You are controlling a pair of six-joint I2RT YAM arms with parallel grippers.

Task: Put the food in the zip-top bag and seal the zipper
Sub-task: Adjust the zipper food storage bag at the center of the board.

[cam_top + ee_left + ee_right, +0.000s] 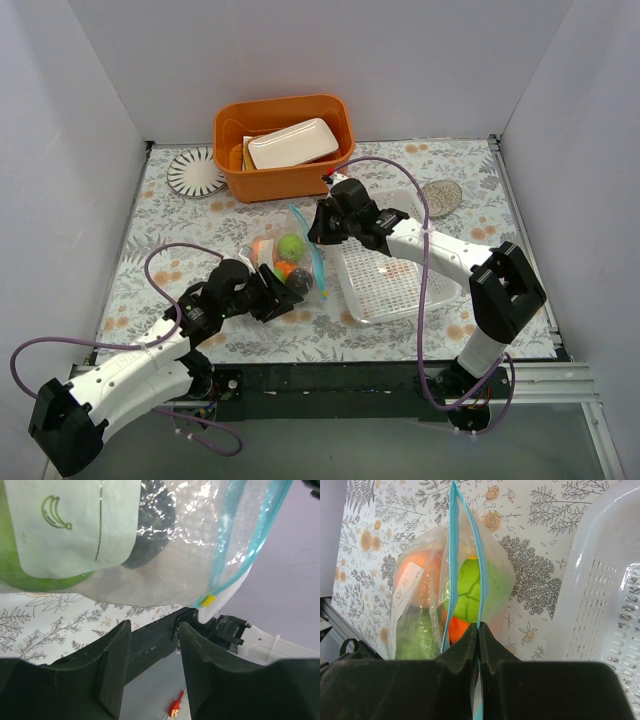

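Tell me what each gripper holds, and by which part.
The right gripper is shut on the zip-top bag, pinching its teal zipper at the mouth. The left gripper is open beside the bag, holding nothing.

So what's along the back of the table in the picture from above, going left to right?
Striped plate → orange tub, with a white dish inside it → speckled plate.

Floral table [150,250], orange bin [283,186], striped plate [196,171], basket [400,308], speckled dish [441,197], zip-top bag [285,255]
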